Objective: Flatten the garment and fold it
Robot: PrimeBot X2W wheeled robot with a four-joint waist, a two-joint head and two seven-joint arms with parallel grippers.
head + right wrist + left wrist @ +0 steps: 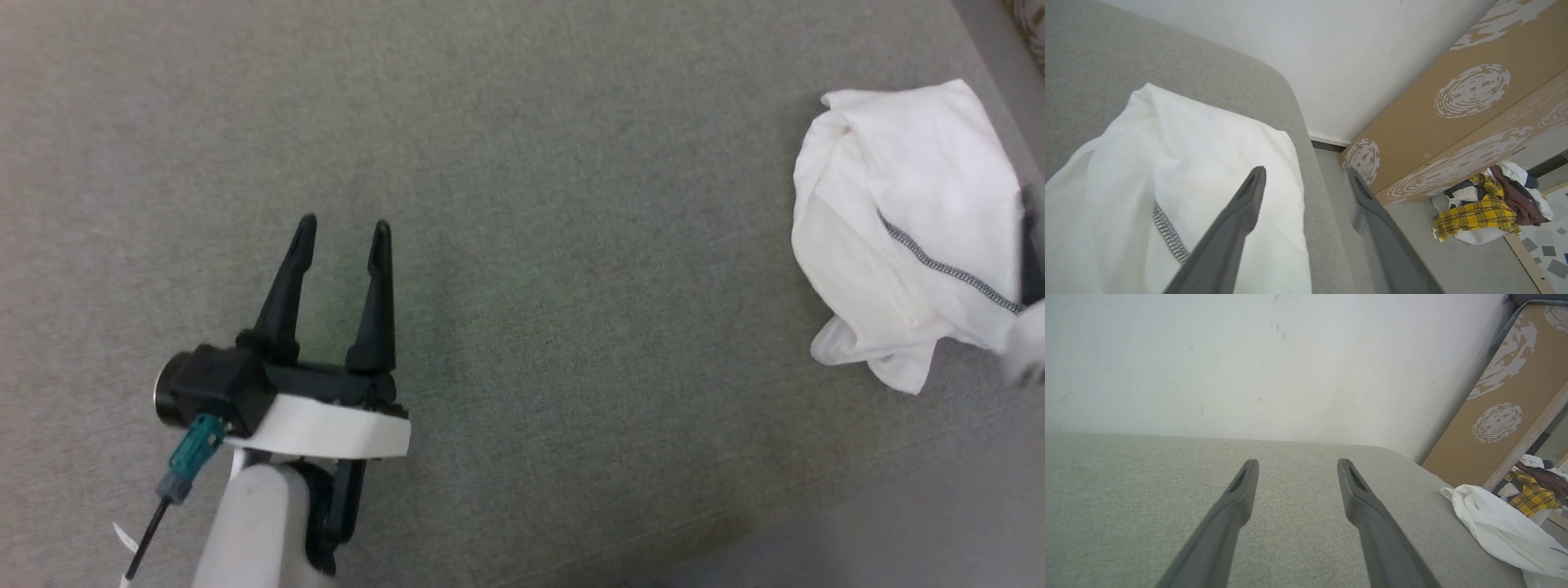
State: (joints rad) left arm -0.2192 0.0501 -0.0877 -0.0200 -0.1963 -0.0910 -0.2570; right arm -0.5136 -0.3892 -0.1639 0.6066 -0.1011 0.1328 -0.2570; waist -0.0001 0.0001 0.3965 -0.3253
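At the left side, the robot's left gripper (344, 233) hangs above a table (571, 327) that is covered with grey-green woven fabric. Its two long dark fingers (287, 282) stand apart and nothing is between them, so this gripper is released. The fingers point toward the far side of the table, where a plain white wall (1249, 355) rises behind it. At the base of this gripper, a teal plug (194, 449) with a thin black cable is attached to a black block.

The middle of the table is bare fabric.

More to the right lies the garment (906, 220), a thin white shirt with a dark grey stitched seam (939, 265) running slantwise across it. It is a crumpled heap, neither flat nor folded, and it rests near the rounded far right corner of the table, close to the right edge.

Over the garment is the right gripper (1306, 171). Its dark fingers are also spread apart and hold nothing. The left finger (1237, 216) is above the white cloth, next to the seam, and the other finger is past the table's edge, above the grey floor (1453, 253). Whether the left finger touches the cloth, I cannot tell.

Beyond the table's right edge, a brown board with whitish round patterns (1453, 102) leans near the wall, and beside it a pile of clothes with a yellow checked piece (1478, 214) lies on the floor.
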